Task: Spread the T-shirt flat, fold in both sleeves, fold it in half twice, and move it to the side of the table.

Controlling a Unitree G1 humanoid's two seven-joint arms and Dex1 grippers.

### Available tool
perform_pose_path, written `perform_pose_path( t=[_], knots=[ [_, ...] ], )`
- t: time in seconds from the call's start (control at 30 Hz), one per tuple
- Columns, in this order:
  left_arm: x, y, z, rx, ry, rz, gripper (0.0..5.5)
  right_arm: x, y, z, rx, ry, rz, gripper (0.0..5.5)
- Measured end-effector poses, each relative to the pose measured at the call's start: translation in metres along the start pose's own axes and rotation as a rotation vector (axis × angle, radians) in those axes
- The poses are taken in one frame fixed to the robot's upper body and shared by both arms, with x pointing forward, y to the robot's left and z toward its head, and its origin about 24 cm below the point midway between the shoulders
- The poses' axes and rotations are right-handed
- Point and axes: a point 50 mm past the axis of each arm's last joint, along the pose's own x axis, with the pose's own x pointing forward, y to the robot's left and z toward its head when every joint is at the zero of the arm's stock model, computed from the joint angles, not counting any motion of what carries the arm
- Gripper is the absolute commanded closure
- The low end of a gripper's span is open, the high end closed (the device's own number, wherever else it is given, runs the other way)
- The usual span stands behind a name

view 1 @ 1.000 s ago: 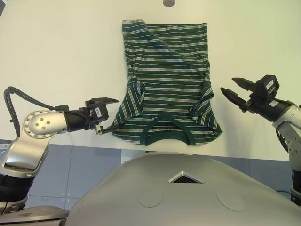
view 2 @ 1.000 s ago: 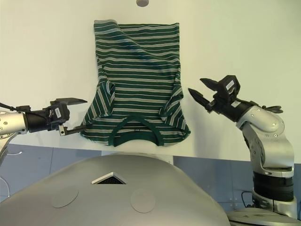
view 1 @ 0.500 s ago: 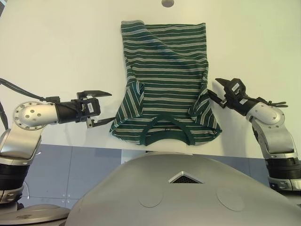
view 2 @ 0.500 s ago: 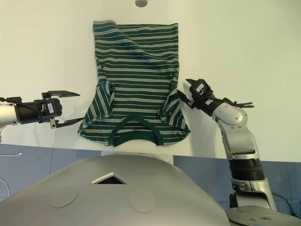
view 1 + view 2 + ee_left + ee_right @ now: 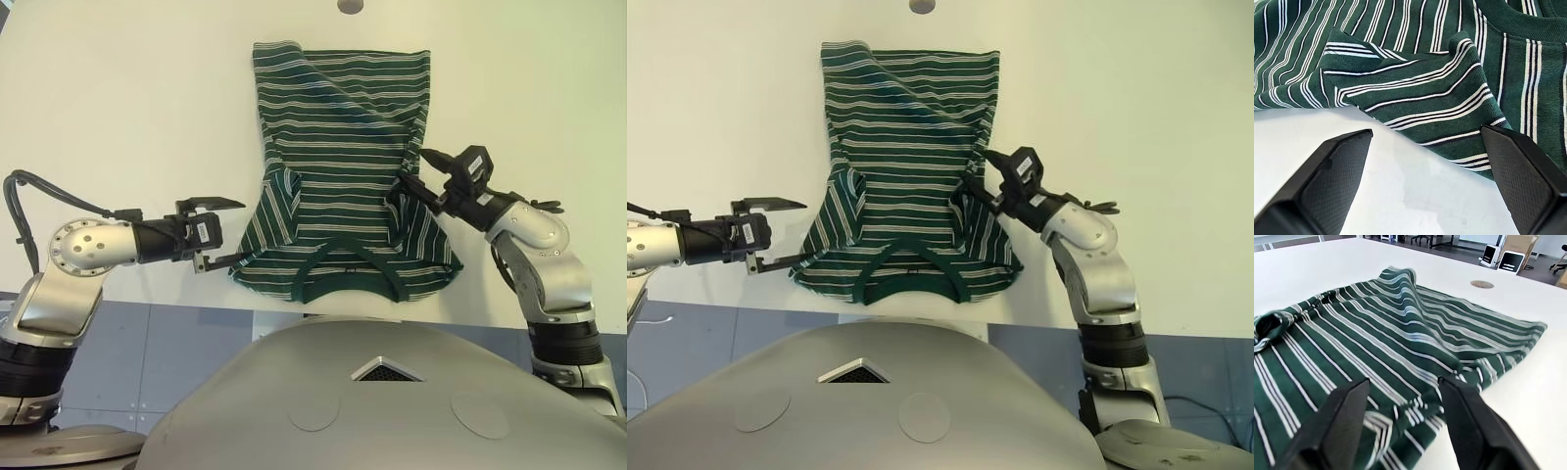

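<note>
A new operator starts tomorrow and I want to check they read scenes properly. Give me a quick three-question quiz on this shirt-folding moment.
1. True or false: the T-shirt has already been folded in half.
2. Which part of the T-shirt lies nearest the robot? A) collar B) bottom hem C) a side seam
3. Fill in: the left gripper and right gripper both have their fingers ____.
Key: 1 false, it lies at full length on the table; 2 A; 3 open.
</note>
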Motion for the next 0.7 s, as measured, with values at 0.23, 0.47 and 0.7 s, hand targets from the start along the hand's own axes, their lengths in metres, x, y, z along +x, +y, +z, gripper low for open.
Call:
perform_pose_path(
  t=[0.23, 0.47, 0.7],
  knots=[
    [0.003, -0.003, 0.002, 0.057, -0.017, -0.048, 1.46, 0.007, 0.005, -0.023, -0.054, 0.138, 0.011, 2.90],
    [-0.003, 0.010, 0.006, 0.178, -0.019, -0.104, 1.46, 0.036, 0.017, -0.007, -0.121, 0.063, 0.082, 2.90],
    [-0.040, -0.014, -0.011, 0.285, 0.065, -0.246, 1.46, -0.083, -0.010, 0.021, -0.425, 0.189, 0.263, 2.90]
  ],
)
